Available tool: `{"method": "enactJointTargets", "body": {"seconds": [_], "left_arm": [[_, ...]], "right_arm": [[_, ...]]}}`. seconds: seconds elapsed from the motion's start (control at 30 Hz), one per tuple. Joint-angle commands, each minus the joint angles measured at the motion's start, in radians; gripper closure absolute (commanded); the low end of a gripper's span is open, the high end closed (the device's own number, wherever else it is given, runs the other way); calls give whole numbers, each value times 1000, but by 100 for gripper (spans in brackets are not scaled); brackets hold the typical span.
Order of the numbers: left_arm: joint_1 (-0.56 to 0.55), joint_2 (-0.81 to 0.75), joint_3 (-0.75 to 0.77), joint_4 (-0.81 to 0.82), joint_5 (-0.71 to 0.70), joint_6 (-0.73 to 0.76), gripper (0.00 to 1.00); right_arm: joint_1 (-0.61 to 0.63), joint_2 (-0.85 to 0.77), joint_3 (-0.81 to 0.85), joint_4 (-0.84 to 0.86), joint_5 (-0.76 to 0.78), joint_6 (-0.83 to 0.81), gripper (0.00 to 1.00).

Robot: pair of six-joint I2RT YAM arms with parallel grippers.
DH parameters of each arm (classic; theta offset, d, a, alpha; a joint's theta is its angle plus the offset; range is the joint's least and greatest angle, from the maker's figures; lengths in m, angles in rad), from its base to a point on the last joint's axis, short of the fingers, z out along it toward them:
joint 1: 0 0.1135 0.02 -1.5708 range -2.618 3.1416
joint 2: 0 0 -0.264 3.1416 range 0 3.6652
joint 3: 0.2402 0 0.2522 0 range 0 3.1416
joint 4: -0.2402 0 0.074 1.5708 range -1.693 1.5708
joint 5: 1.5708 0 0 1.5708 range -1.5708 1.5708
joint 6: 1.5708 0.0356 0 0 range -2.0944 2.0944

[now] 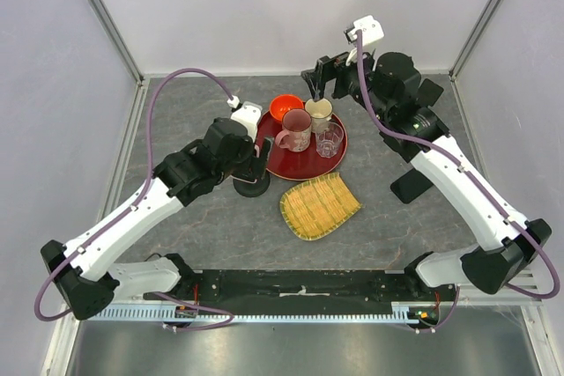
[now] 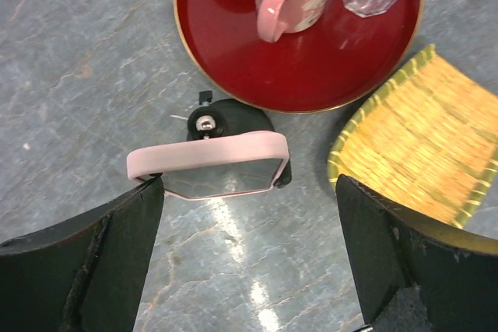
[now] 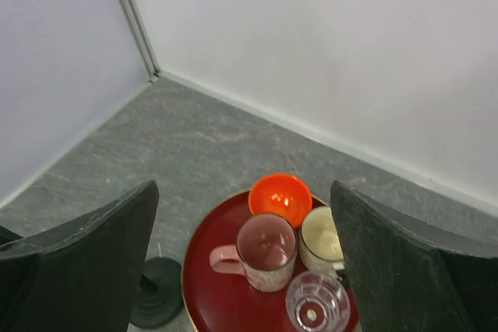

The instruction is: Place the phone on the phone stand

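Both arms bend inward over the table; the left gripper [image 2: 249, 192] is tilted, well above the table, its jaws spread wide either side of the pink-cased phone [image 2: 222, 172] and gripping nothing. The phone rests on the black phone stand [image 2: 229, 118], just beside the red tray [image 2: 296, 68]; the right gripper [image 3: 243, 192] hangs raised above the tray's far side, jaws wide and empty.

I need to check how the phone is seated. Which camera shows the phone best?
The left wrist view: the pink-cased phone sits in full sight on the black stand, between the open fingers. From the top external view the left gripper mostly covers it. The right wrist view shows only the stand's base, no phone.
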Motion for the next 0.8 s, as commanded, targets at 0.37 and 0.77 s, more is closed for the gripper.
{"method": "enactJointTargets", "body": {"seconds": [0.37, 0.77], "left_arm": [[0, -34, 101, -81, -16, 31, 0], [104, 52, 144, -87, 68, 74, 0]], "right_arm": [[-39, -88, -115, 64, -31, -22, 2], [-45, -132, -167, 69, -33, -58, 2]]}}
